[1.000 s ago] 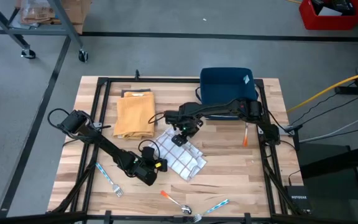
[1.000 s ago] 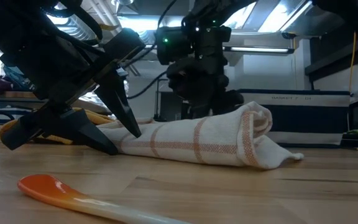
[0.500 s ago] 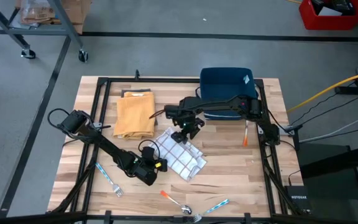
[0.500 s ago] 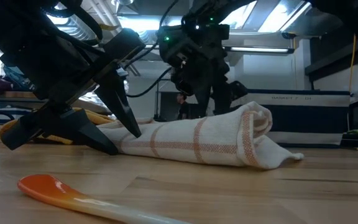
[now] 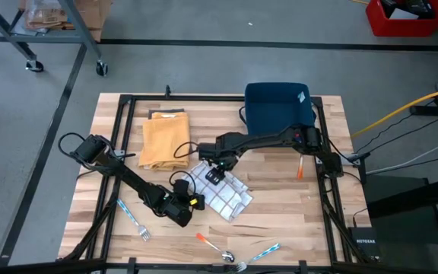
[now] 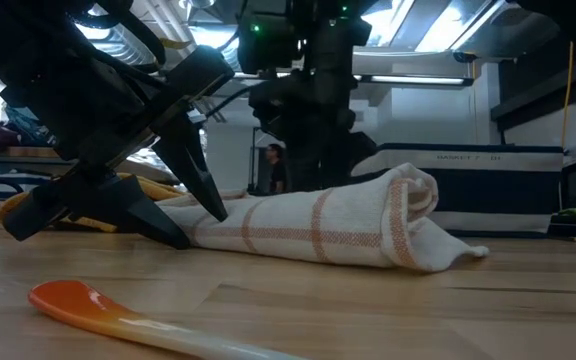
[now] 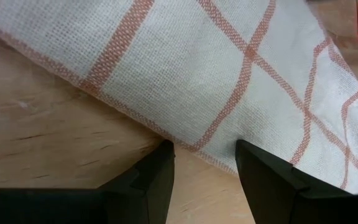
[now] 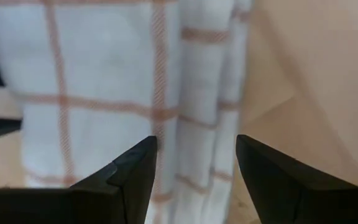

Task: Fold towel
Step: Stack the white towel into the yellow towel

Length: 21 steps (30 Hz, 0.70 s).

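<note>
White towel point(image 5: 220, 191) with orange checks is lying loosely folded near mid-bench point(image 5: 280, 205). Left gripper point(image 7: 202, 163) is sitting at its near edge, jaws parted and gripping nothing. Right gripper point(image 8: 194, 163) is hovering over it, jaws wide and empty.
</note>
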{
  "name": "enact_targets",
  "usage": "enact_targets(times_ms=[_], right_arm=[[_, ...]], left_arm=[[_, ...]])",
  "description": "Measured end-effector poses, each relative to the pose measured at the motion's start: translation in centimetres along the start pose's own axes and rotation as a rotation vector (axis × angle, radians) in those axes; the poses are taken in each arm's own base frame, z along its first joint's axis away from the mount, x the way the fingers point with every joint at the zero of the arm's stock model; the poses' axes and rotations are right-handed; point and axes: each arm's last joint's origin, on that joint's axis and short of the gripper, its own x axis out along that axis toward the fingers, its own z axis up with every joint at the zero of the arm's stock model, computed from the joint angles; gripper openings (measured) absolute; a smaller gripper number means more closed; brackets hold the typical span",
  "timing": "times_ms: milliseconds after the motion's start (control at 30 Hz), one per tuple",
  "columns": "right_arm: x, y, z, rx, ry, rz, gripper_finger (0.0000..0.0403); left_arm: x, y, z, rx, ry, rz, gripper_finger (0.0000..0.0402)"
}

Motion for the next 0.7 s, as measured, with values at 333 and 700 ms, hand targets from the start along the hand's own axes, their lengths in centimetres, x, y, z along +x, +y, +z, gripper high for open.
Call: enact_targets(times_ms=[333, 700], right_arm=[[2.1, -1.1, 1.3, 0.033, 0.006, -0.001, 0.0223], [4.7, -1.7, 1.8, 0.061, 0.108, 0.033, 0.0223]], left_arm=[[0.0, 0.0, 0.0, 0.000, -0.001, 0.001, 0.0164], [0.6, -0.1, 0.7, -0.019, -0.016, 0.013, 0.0164]])
